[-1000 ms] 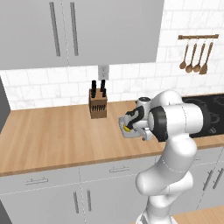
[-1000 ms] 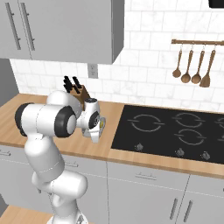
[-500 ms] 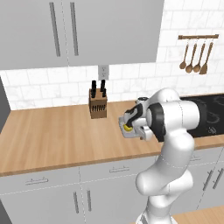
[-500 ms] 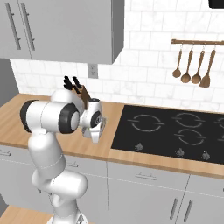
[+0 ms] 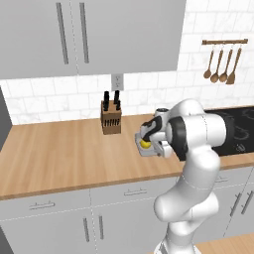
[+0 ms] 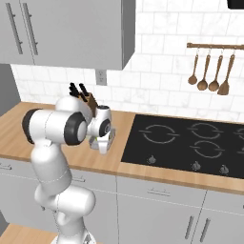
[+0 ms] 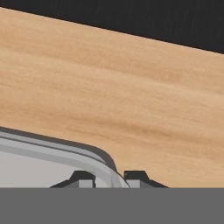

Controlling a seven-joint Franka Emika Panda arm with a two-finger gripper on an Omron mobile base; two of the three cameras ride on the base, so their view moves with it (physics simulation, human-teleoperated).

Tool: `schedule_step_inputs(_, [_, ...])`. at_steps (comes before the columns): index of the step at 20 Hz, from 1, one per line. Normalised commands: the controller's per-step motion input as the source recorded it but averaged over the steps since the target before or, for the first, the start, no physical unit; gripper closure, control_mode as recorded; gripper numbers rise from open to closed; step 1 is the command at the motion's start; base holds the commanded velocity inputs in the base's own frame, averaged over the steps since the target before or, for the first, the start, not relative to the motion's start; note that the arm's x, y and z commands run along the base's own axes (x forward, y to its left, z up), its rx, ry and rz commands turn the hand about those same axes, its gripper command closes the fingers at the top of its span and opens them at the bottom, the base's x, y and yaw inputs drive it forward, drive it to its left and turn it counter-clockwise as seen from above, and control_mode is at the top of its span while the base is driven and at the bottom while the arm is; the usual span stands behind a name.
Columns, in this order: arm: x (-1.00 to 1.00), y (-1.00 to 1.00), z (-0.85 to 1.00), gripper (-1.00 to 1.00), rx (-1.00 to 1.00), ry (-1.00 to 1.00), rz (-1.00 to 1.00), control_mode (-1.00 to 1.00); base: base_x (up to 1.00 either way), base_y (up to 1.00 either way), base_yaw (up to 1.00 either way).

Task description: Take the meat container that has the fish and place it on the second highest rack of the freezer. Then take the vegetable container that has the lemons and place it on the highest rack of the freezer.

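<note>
My gripper [image 7: 109, 177] straddles the rounded corner rim of the vegetable container [image 7: 39, 164], one dark fingertip [image 7: 83, 177] inside the wall and one outside, pinching the rim between them. From the left base view the tray [image 5: 144, 151] sits at my hand, at or just above the wooden counter [image 5: 59, 154]; I cannot tell whether it touches. I count one yellow lemon [image 5: 145, 144] showing in it; my wrist hides the rest of the tray. The tray lies just right of the knife block [image 5: 111, 119], which holds several black-handled knives. Farther right of the block is the black cooktop [image 6: 190, 147], and above it four wooden utensils [image 6: 208, 71] hang on one rail.
</note>
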Motion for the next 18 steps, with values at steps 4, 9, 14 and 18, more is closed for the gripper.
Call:
schedule_step_inputs(4, [-0.42, 0.0, 0.07, 1.0, 0.0, -0.04, -0.05, -1.0, 0.0, 0.0, 0.0])
schedule_step_inputs(9, [-0.53, 0.0, 0.46, 1.0, 0.0, -0.07, -0.01, -1.0, 0.0, 0.0, 0.0])
schedule_step_inputs(14, [-0.63, 0.0, 0.68, 1.0, 0.0, -0.1, 0.0, -1.0, 0.0, 0.0, 0.0])
schedule_step_inputs(18, [-0.75, 0.0, 0.96, 1.0, 0.0, -0.09, 0.08, -1.0, 0.0, 0.0, 0.0])
